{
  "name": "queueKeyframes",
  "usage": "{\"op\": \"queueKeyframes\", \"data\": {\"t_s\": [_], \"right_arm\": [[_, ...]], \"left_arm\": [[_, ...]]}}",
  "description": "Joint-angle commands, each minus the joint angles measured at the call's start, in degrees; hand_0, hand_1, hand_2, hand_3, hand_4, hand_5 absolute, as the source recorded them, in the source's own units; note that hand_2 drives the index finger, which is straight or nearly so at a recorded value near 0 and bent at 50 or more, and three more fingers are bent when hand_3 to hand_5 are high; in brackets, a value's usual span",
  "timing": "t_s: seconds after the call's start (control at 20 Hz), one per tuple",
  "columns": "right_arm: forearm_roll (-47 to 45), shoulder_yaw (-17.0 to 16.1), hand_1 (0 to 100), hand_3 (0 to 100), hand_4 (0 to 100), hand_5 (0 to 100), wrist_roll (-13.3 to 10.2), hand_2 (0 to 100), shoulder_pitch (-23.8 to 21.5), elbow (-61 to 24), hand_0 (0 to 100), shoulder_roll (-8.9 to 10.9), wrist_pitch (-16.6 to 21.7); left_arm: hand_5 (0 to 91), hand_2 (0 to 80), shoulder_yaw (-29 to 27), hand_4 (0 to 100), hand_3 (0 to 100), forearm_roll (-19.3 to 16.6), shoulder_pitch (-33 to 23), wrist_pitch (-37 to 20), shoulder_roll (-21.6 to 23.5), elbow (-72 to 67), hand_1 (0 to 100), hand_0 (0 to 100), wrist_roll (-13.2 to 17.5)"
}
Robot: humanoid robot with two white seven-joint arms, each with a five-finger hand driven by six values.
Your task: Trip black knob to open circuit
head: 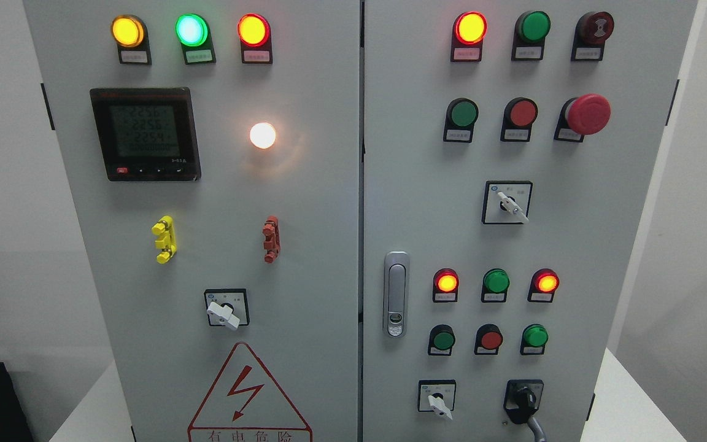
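Low on the right-hand door, nearest the camera, the black knob is sitting on its square black base, right of a white selector switch, with a grey lever or cable trailing down from it out of view. No hand is showing, so whether either is open, closed or gripping anything cannot be told; the knob looks untouched and the trip not yet begun. Above it, red and green push buttons and glowing lamps are standing in rows, probably grouped by circuit for easy reading. Left of them the door latch is lying by the seam between doors. Higher up, a red mushroom stop button is jutting out, likely for quick striking. On the left door, a meter is glowing.
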State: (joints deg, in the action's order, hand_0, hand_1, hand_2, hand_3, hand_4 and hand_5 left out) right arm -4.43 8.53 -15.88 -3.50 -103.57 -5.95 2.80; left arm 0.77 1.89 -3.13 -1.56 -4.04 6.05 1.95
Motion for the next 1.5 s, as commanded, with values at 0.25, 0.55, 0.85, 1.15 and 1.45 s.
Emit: {"op": "queueKeyframes", "data": {"t_s": [0.25, 0.55, 0.85, 1.15, 1.45], "right_arm": [[0.0, 2.0, 5, 100, 100, 96, 0.9, 4, 1.1, -2.2, 0, -0.02, 0.5], [0.0, 2.2, 5, 100, 100, 96, 0.9, 4, 1.3, -2.2, 0, -0.02, 0.5], [0.0, 2.4, 5, 100, 100, 96, 0.9, 4, 1.4, -2.2, 0, -0.02, 0.5], [0.0, 2.9, 5, 100, 100, 96, 0.9, 4, 1.5, -2.2, 0, -0.02, 0.5], [0.0, 3.0, 5, 100, 100, 96, 0.9, 4, 1.4, -2.2, 0, -0.02, 0.6]], "left_arm": [[0.0, 0.0, -0.1, 0, 0, 0.1, 0.1, -0.1, -0.1, 0.0, 39, 12, 0.0], [0.0, 0.0, -0.1, 0, 0, 0.1, 0.1, -0.1, -0.1, 0.0, 39, 12, 0.0], [0.0, 0.0, -0.1, 0, 0, 0.1, 0.1, -0.1, -0.1, 0.0, 39, 12, 0.0], [0.0, 0.0, -0.1, 0, 0, 0.1, 0.2, -0.1, -0.1, 0.0, 39, 12, 0.0], [0.0, 0.0, -0.1, 0, 0, 0.1, 0.2, -0.1, -0.1, 0.0, 39, 12, 0.0]]}}
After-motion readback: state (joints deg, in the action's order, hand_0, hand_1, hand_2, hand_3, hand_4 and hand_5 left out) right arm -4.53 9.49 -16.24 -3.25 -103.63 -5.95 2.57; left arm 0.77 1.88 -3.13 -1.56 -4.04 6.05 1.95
